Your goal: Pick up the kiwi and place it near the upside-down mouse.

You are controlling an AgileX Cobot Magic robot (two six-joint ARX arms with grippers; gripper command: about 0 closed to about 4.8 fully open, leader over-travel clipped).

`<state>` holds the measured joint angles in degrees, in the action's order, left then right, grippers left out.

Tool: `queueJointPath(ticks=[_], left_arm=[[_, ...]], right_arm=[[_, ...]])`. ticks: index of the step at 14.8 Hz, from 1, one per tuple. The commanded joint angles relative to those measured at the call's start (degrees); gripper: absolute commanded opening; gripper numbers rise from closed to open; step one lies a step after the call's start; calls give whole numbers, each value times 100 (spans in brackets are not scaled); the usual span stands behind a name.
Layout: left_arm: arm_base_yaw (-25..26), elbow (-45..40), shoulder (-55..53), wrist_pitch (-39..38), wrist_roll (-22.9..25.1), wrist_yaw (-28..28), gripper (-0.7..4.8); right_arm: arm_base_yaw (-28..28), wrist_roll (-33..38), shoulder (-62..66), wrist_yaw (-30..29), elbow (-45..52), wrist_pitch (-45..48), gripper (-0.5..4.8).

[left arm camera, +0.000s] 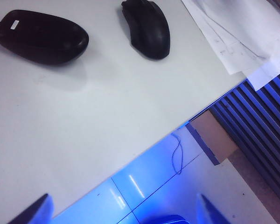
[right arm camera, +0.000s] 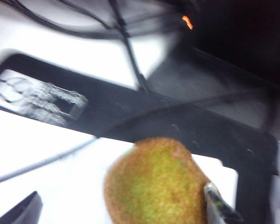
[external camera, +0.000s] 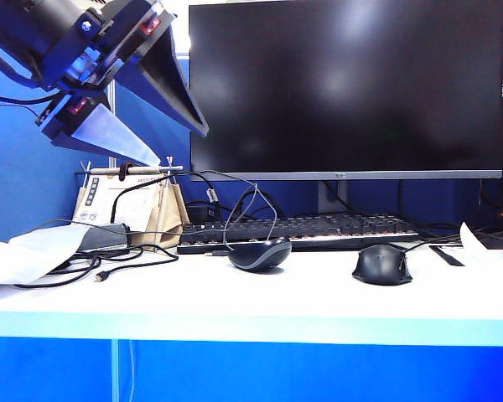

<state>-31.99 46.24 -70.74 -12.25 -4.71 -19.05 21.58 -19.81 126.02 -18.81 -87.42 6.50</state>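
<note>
The kiwi, fuzzy golden-brown with green patches, lies on the white table in the right wrist view; the exterior view does not show it. My right gripper is open around it. One fingertip is right against the kiwi's side and the other stands well clear. The upside-down mouse, a black shell with a grey band, lies in front of the keyboard. My left gripper hangs open and empty, high over the table's left end.
An upright black mouse sits right of the upside-down one. Behind them are a keyboard and a large monitor. Cables and a paper bag crowd the left, and papers lie at the right.
</note>
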Motion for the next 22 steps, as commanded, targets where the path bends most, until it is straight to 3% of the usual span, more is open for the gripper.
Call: queueJointPath(ticks=[1, 2, 3, 4, 10, 12, 13, 16, 18, 21, 22], left_arm=[[-2, 13, 11, 39, 17, -26, 404], [-2, 13, 11, 35, 17, -26, 404], [-2, 13, 11, 37, 9, -26, 404], [-2, 13, 11, 35, -4, -26, 404], [-2, 13, 11, 31, -22, -26, 404], [-7, 13, 11, 37, -20, -28, 404], [-7, 13, 11, 48, -17, -24, 404], [-7, 13, 11, 131, -20, -26, 404], [-7, 13, 11, 122, -20, -26, 404], [-7, 13, 11, 122, -20, -31, 404], [-7, 13, 11, 116, -20, -33, 404]], right_arm=[[-13, 31, 46, 131, 11, -216, 415], [-13, 31, 48, 131, 11, -234, 387], [-15, 33, 48, 127, 11, -262, 253], [-20, 31, 48, 105, 11, -328, 233], [-39, 334, 46, 42, 11, -511, 232], [-39, 376, 44, 37, 11, -682, 199], [-39, 389, 26, -258, 11, -824, 199], [-76, 479, 20, -297, 11, -925, 203], [-81, 474, 52, -295, 17, -1021, 277], [-94, 457, 199, -251, 15, -1303, 282], [-98, 435, 284, -195, 15, -1394, 311]])
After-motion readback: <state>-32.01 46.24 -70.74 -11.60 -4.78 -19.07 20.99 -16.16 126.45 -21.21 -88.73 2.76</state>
